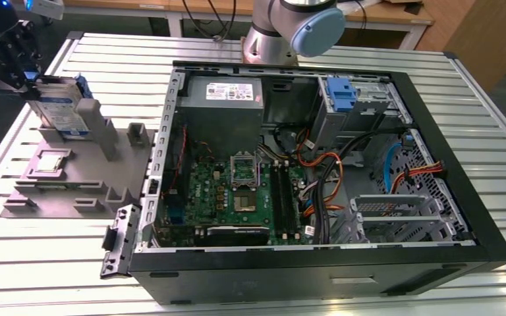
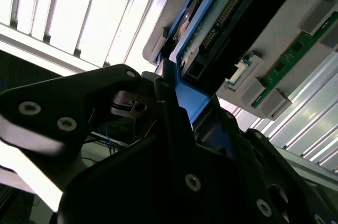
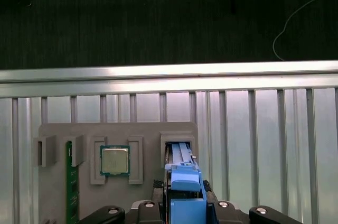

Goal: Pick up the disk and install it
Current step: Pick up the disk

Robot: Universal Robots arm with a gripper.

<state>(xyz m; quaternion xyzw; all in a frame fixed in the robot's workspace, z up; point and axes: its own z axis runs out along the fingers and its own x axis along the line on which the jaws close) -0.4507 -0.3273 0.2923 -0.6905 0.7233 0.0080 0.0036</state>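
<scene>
We see the gripper (image 1: 31, 78) in the upper left of the exterior view, above the upper end of the disk (image 1: 60, 108). The disk stands on edge in a tall slot of the grey fixture (image 1: 77, 187), on the left of that view. Its lower part sits inside the slot and its labelled face is turned toward the camera.

In the second wrist view the disk's blue frame (image 2: 191, 102) lies directly between the black fingers (image 2: 168, 109). The jaws look closed against that frame at the disk's upper edge. In the first wrist view we see the same blue edge (image 3: 182, 189) run from the gripper body into the fixture's slot (image 3: 178, 147).

We count one disk and one gripper. There is one fixture, which also carries one square processor chip (image 3: 114, 160) and one green memory stick (image 3: 69, 182), each in its own pocket.

To the right in the exterior view lies one open computer case (image 1: 464, 217). Its upper right corner holds one blue bracket (image 1: 342, 92). Near its upper left is one grey metal box (image 1: 226, 92) with a white sticker. The arm's base (image 1: 297, 26) stands at the top centre. The fixture and the case rest on the slatted metal table (image 1: 51, 270).
</scene>
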